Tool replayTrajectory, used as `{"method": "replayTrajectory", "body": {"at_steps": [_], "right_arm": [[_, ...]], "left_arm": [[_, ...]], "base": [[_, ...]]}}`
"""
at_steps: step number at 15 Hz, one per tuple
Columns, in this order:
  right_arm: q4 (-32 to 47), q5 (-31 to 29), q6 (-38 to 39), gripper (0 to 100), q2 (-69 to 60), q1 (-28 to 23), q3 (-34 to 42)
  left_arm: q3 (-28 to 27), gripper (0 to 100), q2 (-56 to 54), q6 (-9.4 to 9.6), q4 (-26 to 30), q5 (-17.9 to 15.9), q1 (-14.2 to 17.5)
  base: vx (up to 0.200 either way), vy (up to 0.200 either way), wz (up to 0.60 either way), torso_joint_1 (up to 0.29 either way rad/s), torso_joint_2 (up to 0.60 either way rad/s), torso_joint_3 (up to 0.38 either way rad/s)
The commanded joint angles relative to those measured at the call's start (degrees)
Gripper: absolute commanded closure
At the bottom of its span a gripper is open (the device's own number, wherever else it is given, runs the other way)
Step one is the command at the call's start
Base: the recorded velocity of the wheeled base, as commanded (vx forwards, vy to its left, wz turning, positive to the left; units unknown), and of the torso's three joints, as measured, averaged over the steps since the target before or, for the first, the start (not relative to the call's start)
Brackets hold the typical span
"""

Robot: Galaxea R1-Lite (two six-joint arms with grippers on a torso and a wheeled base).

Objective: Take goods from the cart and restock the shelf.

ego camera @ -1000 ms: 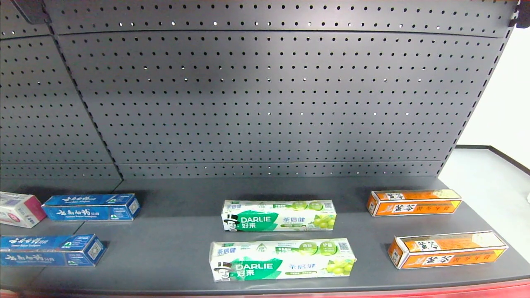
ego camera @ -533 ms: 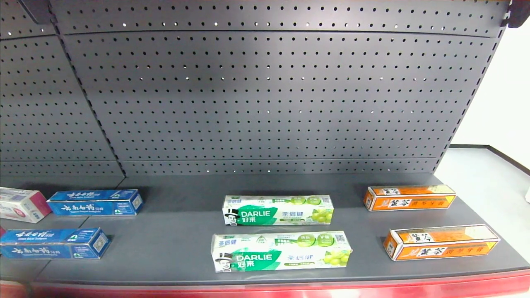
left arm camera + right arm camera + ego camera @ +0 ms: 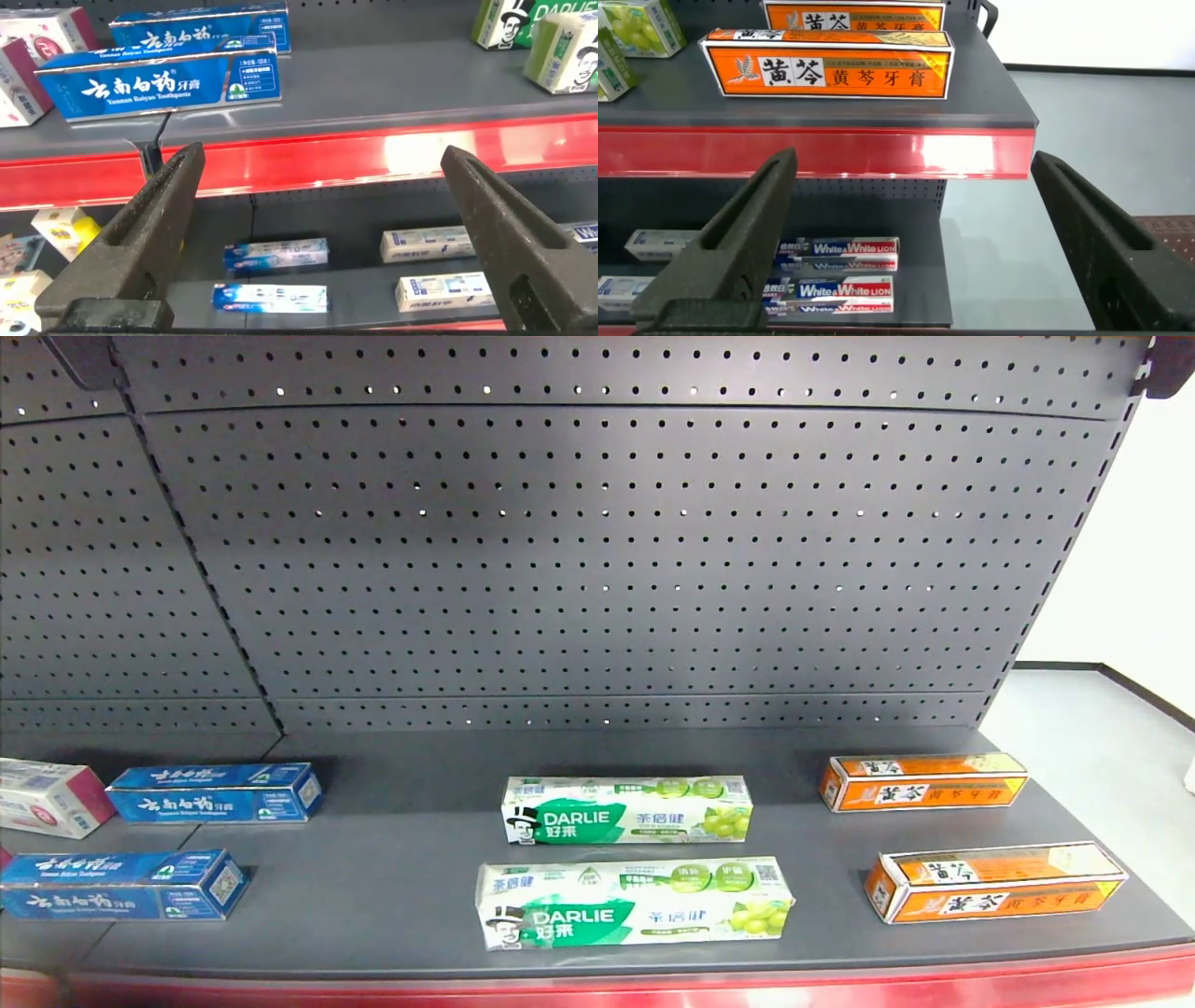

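Left gripper (image 3: 322,159), right gripper (image 3: 913,161): both spread wide, empty, before glossy red shelf edge (image 3: 373,991).
Above edge: matte grey shelf (image 3: 392,896) carrying long rectangular blue cartons (image 3: 121,885), green cartons (image 3: 635,903), orange cartons (image 3: 994,882).
Behind: perforated metal panel (image 3: 597,569).
Below edge: lower cartons (image 3: 836,248).

Pale grey floor (image 3: 1092,737), black skirting strip (image 3: 1064,666), white wall (image 3: 1120,569) above.

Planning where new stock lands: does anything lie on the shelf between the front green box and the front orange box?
Nothing visible does: the shelf is bare between the front green box and the front orange box.
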Motion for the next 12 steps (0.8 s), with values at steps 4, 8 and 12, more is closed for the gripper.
{"method": "replayTrajectory", "body": {"at_steps": [4,8,12], "right_arm": [[0.0,0.0,0.0,0,0.0,0.0,0.0],[0.0,0.0,0.0,0,0.0,0.0,0.0],[0.0,0.0,0.0,0,0.0,0.0,0.0]], "left_arm": [[0.0,0,0.0,0.01,0.0,0.1,0.0],[0.0,0,0.0,-0.08,0.0,0.1,0.0],[0.0,0,0.0,-0.08,0.0,0.1,0.0]], "base": [[0.0,0.0,0.0,0.0,0.0,0.0],[0.0,0.0,0.0,0.0,0.0,0.0],[0.0,0.0,0.0,0.0,0.0,0.0]]}}
